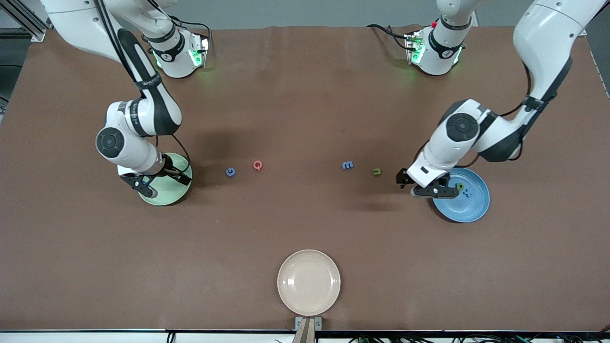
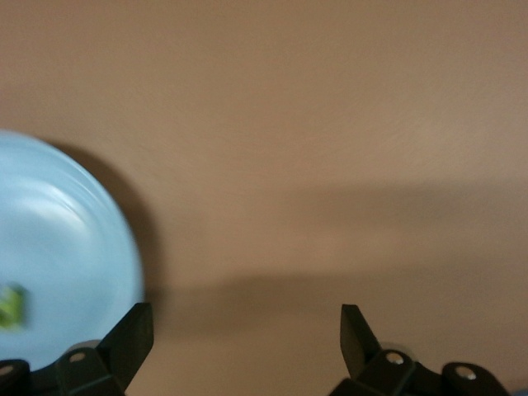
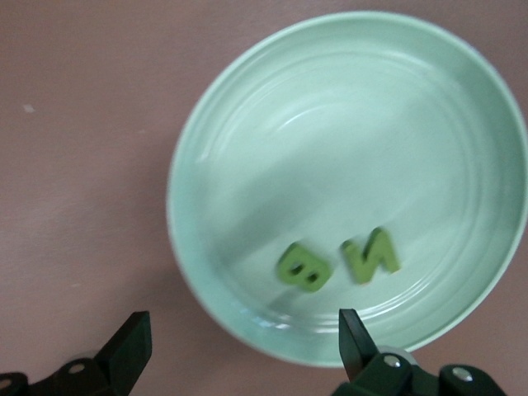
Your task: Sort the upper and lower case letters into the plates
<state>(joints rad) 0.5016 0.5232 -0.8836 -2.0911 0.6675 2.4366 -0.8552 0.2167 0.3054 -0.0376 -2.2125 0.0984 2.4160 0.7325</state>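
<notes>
Right wrist view: right gripper (image 3: 239, 351) spread wide, empty, over pale green plate (image 3: 247, 99) holding B (image 3: 302, 267) and N (image 3: 373, 256). Left gripper (image 2: 246, 342) likewise wide, empty, beside blue plate (image 2: 74, 239). Loose letters (m (image 1: 347, 165), u (image 1: 377, 171), Q (image 1: 258, 165), c (image 1: 230, 171)) probably light, stiff, thin; best pinched across outer edges.

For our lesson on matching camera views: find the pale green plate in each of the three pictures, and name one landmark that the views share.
Front view: the pale green plate lies at the right arm's end of the table, partly hidden under the open right gripper.
Right wrist view: the plate fills most of the picture, holding a green B and N.
Left wrist view: not in it; only the blue plate shows.
Shared landmark: the brown table.
</notes>
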